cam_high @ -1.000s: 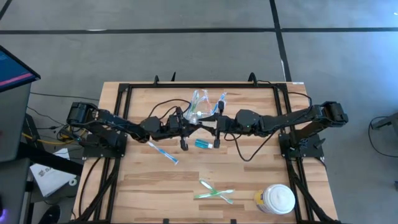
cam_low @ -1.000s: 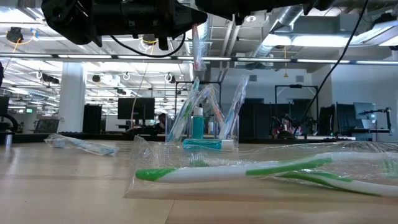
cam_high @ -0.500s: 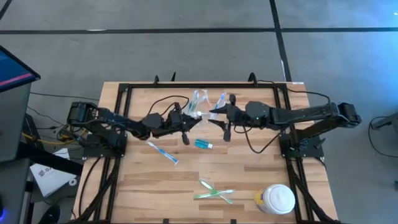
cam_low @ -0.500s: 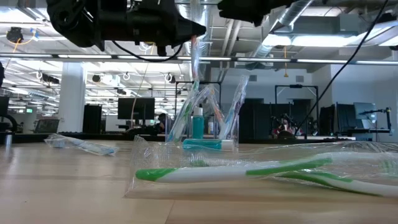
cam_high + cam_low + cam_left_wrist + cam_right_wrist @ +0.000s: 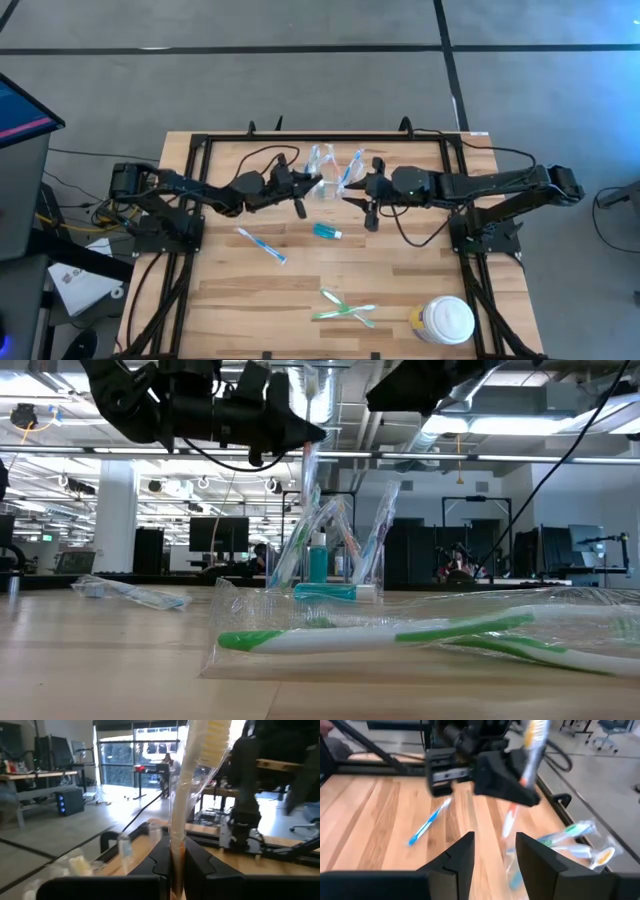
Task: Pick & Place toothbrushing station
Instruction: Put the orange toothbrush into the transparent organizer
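My left gripper [image 5: 305, 185] is shut on a whitish toothbrush [image 5: 192, 785] in a clear wrapper, above the table just left of the clear holder [image 5: 332, 167]. The holder stands near the far edge with several wrapped toothbrushes leaning in it [image 5: 330, 550]. My right gripper [image 5: 495, 855] stands open just right of the holder [image 5: 360, 190], facing the left gripper, nothing between its fingers. A teal tube [image 5: 328, 232] lies on the table in front of the holder. A blue toothbrush [image 5: 262, 245] lies to the left, and green toothbrushes in a wrapper [image 5: 345, 308] lie near the front. My left gripper pinches the toothbrush's handle [image 5: 176, 851], wrapper and all, between its two fingers. The fingers are level, come from the table's left and lie across the handle. The brush stands nearly upright, bristle head [image 5: 220, 732] up and lower end [image 5: 306, 485] hanging clear of the table.
A white lidded jar [image 5: 445, 320] stands at the front right corner. A black frame [image 5: 205, 150] runs around the table's edges. Cables [image 5: 260, 165] trail over the far part of the table behind both arms.
My left gripper has carried the toothbrush toward the far edge, closer to the holder, the brush staying upright and clear of the table. My right gripper has drawn back from beside the left gripper toward the far right.
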Robot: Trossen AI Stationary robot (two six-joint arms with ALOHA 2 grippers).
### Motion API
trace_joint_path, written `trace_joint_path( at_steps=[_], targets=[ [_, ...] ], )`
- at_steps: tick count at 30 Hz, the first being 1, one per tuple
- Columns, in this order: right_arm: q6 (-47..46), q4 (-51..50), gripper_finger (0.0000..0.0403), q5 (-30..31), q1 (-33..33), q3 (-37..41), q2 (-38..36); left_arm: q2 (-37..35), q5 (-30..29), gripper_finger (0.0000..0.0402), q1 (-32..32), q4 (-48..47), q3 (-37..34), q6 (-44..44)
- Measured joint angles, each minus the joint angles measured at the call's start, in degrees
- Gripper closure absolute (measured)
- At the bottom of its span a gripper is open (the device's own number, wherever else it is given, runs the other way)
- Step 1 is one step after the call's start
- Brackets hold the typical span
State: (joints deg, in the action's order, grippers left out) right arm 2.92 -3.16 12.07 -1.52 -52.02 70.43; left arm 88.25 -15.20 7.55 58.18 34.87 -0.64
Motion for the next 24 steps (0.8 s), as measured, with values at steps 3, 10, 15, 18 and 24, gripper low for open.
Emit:
trace_joint_path(
  at_steps=[3, 10, 15, 18, 24],
  targets=[
    [-0.31, -0.91, 0.0276, -0.02, -0.61, 0.0, 0.0, 0.0, -0.01, 0.039, 1.24, -0.63, -0.02, -0.02],
    [-1.5, -2.78, 0.0284, -0.03, -2.91, 0.01, 0.02, 0.0, 0.0, 0.039, 3.42, -0.64, -0.4, -0.02],
    [-1.49, -3.04, 0.0284, -0.03, -4.12, 0.01, 0.02, 0.02, -1.07, 0.039, 4.81, 2.42, -4.02, -0.08],
    [-1.45, -3.04, 0.0284, -0.03, -4.12, 0.01, 0.02, 0.02, -1.36, 0.0391, 5.38, 6.71, -6.46, -0.09],
    [-1.42, -2.97, 0.0284, -0.01, -3.98, 0.01, 0.02, 0.02, -1.33, 0.039, 5.38, 12.42, -8.35, 0.23]
  ],
)
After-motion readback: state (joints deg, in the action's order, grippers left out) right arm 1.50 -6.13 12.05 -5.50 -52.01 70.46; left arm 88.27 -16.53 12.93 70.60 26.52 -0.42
